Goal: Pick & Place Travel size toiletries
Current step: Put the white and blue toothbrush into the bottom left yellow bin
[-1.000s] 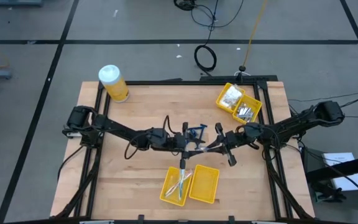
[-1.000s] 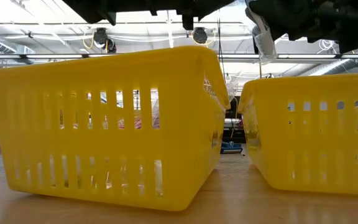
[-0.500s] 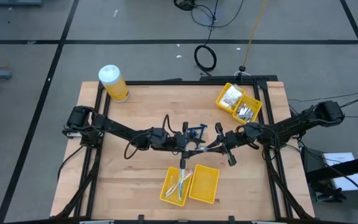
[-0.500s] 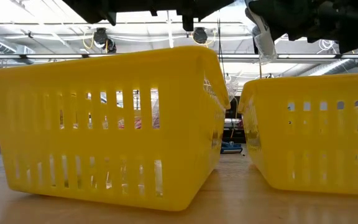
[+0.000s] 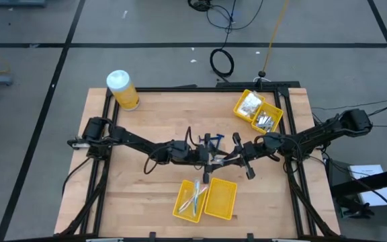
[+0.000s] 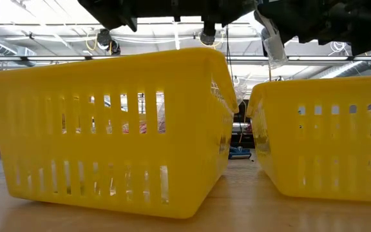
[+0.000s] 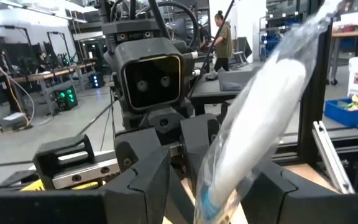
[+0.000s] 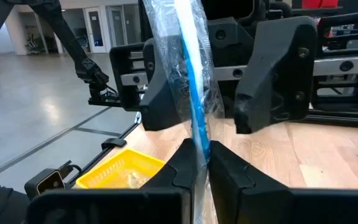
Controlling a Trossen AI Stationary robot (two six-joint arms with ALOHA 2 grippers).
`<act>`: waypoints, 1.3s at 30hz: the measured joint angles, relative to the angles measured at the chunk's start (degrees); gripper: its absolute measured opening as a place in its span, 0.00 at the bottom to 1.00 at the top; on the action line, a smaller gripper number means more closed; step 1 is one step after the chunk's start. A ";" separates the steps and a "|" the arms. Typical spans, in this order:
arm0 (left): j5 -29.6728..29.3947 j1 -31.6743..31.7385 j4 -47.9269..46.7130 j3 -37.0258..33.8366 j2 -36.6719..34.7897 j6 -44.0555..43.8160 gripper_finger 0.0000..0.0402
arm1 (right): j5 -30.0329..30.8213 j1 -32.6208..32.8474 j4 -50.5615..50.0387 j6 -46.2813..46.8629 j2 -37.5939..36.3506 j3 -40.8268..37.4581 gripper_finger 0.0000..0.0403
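Observation:
A thin white and light-blue stick in a clear wrapper is held in the air at the table's middle, between my two grippers. My right gripper comes from the table's right and is shut on it. My left gripper faces it from the left and is open, with its fingers on either side of the wrapped stick. The wrapper's end shows above the bins in the low view. More sticks lie in the left near yellow bin. My right gripper pinches the wrapped stick between its two fingers near one end, coming level from the table's right side. The rest of the stick reaches away from the fingers into the left gripper's open gap. It is lifted clear of the table.
Two near yellow bins sit side by side just in front of both grippers. Two more yellow bins at the far right hold clear packets of white bits and silvery pieces. A yellow jar with a white lid stands far left.
My left arm has reached toward the table's right, and its open gripper has come up to the right gripper, around the wrapped stick. The right gripper and the stick have stayed where they were.

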 joint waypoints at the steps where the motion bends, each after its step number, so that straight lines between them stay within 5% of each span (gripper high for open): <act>1: 0.01 -0.01 -0.04 0.00 0.00 0.43 0.41 | -0.02 0.00 -0.03 -0.13 0.00 0.00 0.04; 12: -0.02 -0.59 -1.24 0.02 -1.12 -2.47 0.40 | -0.11 0.00 -0.49 -0.43 0.00 0.00 0.06; 21: -0.32 -1.77 -14.47 0.02 -8.06 -4.72 0.04 | -0.21 0.04 -0.01 -0.25 0.02 0.00 0.11; 29: -10.95 -8.18 -30.50 0.02 -18.82 -4.37 0.02 | -0.07 -0.02 -0.32 1.51 -0.16 -0.04 0.26; 34: -8.60 -11.91 -44.19 0.07 -25.44 -18.60 0.03 | -0.28 0.00 -0.04 1.54 -0.21 -0.04 0.32; 39: -2.04 -14.55 -56.49 0.02 -23.93 -37.43 0.03 | -0.31 0.00 0.01 1.55 -0.22 -0.04 0.33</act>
